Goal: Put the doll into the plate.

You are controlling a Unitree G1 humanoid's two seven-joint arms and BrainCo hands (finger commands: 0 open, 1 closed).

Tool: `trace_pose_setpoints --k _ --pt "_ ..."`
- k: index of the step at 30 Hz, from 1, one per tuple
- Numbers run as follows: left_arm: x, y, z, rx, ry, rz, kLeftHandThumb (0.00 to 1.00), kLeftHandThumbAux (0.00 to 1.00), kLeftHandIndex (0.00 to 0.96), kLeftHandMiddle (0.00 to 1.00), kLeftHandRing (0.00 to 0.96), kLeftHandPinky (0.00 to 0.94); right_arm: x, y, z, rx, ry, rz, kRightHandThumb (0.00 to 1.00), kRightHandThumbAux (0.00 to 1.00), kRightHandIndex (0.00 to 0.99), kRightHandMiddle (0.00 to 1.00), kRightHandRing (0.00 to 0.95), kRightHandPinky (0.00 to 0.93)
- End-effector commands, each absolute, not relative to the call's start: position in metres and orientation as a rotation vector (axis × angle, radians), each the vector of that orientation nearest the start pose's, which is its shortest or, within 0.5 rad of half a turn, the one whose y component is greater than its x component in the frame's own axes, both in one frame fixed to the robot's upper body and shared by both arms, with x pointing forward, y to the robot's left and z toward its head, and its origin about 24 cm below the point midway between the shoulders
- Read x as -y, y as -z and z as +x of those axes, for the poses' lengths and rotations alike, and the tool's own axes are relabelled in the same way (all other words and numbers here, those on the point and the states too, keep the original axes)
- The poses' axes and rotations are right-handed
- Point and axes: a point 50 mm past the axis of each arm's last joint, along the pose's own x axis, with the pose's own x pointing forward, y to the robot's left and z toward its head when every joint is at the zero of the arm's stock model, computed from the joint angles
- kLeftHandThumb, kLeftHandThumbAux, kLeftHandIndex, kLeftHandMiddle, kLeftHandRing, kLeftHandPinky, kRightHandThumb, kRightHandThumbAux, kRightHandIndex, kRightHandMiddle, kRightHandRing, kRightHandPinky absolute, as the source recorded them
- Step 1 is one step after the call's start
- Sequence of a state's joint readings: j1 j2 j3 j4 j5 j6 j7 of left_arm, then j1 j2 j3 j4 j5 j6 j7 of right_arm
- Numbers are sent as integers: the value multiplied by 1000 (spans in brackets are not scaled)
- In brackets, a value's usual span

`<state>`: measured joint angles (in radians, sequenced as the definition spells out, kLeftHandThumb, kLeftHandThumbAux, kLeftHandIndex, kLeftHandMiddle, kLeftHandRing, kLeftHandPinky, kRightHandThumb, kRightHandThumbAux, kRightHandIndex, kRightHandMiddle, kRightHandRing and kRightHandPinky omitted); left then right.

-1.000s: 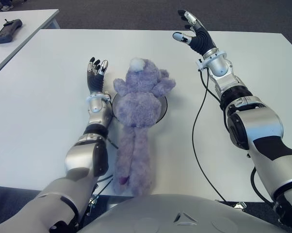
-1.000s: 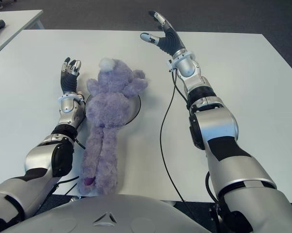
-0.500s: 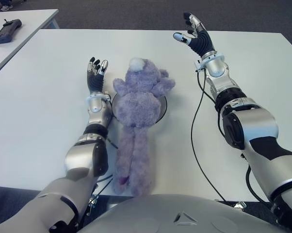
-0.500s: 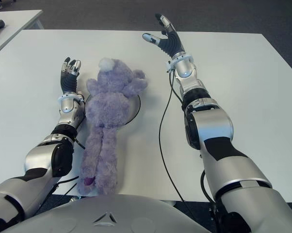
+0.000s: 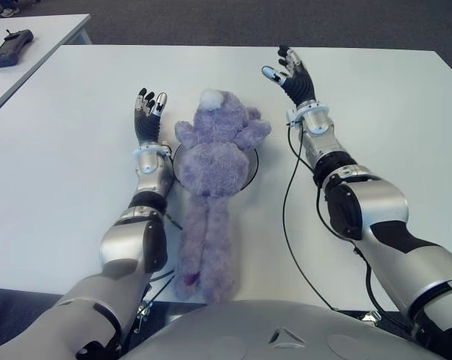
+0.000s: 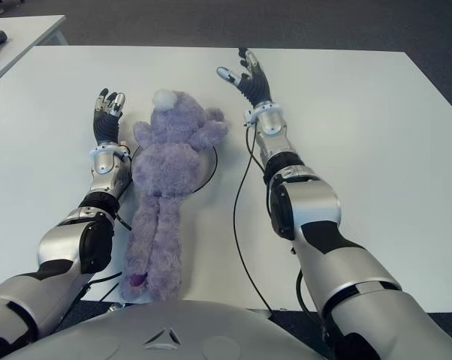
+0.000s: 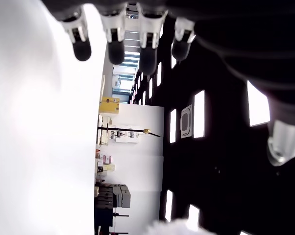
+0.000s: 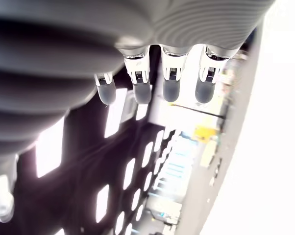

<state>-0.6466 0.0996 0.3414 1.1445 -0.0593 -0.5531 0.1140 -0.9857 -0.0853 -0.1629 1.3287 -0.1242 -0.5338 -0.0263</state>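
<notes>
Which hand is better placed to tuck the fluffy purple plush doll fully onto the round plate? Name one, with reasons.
Left, probably. The left hand shows open right beside the purple plush doll, close to the round plate under its upper body. The right hand, also open, is farther off. The doll's legs trail toward the table edge.

White table (image 5: 61, 150) under dark-rimmed plate (image 5: 251, 166) and purple doll (image 5: 211, 172).

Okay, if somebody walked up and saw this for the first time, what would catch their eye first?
The purple doll, stretched along the white table with its upper body over the dark-rimmed plate and its legs trailing toward the robot. Next, the two open hands flanking it: the left hand just left of the doll's head, the right hand raised beyond it to the right.
</notes>
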Motion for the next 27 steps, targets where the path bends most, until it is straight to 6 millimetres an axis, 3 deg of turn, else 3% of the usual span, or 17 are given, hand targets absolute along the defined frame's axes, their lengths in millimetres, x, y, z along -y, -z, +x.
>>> trace_pose_setpoints --k 1,27 --pt "-179 94 236 -430 -396 -200 0 476 47 128 78 0 115 -52 373 -16 -31 16 0 570 0 0 0 0" --pt "-188 94 235 -431 -411 -223 0 487 45 131 77 0 96 -7 344 -163 30 261 0 618 9 21 0 0"
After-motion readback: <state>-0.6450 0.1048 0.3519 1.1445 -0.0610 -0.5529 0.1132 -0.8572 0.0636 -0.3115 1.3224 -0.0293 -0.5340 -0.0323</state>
